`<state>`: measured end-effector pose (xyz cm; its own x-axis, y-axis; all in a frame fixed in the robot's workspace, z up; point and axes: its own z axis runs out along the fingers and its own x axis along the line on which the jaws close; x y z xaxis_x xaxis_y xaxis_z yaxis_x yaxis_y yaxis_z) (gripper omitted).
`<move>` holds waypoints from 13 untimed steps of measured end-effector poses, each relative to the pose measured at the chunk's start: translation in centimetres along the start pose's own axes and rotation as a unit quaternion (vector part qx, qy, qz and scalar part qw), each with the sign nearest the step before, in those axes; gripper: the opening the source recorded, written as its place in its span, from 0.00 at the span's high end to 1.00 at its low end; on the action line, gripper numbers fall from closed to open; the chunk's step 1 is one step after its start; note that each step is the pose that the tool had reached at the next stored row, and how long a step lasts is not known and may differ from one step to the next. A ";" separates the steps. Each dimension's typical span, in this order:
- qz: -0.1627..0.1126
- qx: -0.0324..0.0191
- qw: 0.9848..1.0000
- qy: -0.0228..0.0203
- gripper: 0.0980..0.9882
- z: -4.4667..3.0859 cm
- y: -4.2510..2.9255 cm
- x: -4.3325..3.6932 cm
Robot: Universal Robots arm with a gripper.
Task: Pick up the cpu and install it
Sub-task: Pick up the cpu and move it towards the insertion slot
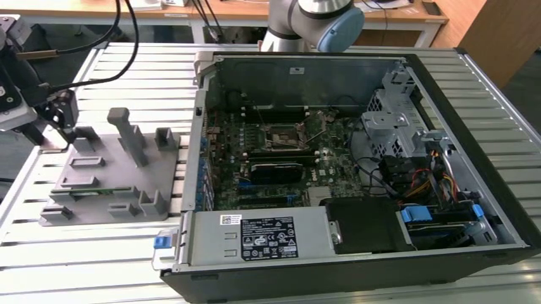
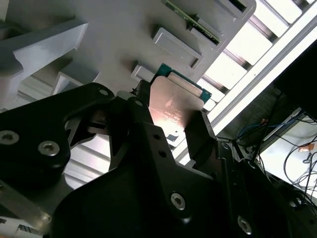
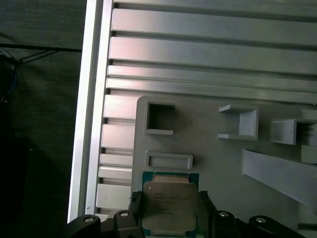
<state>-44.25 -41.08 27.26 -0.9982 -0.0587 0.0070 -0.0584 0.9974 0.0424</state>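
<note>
Your end effector (image 1: 49, 130) is at the exterior view's left. It hangs over the corner of the grey fixture plate (image 1: 110, 183), which lies on the slatted metal table (image 1: 110, 253). It is clenched on the cpu (image 3: 170, 206).

In the first wrist view, one black finger (image 3: 134, 204) presses on one side of the chip and another finger presses on the other side. The cpu's shiny silver top faces the camera, and a thin green rim shows along its far edge.

The chip is just beside a shallow long pocket (image 3: 168, 160) in the plate, and a square pocket (image 3: 159, 118) is a bit farther off. The cpu is held above the plate, not touching it.

In the second wrist view the cpu (image 2: 173, 106) looks tilted against the grey plate behind it.

The open computer case (image 1: 473, 82) is well apart, toward the exterior view's right. Its motherboard (image 1: 279, 171) lies flat inside, with the dark square socket (image 1: 286, 136) near its middle.
</note>
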 end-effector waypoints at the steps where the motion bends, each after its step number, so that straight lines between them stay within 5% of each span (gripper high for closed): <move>1: 0.000 0.000 1.000 0.000 0.52 -0.12 0.01 0.00; 13: 0.000 0.000 1.000 -0.001 0.52 -1.68 0.11 0.01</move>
<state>-44.25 -41.05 28.95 -0.9983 -0.0587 0.0048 -0.0585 0.9974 0.0423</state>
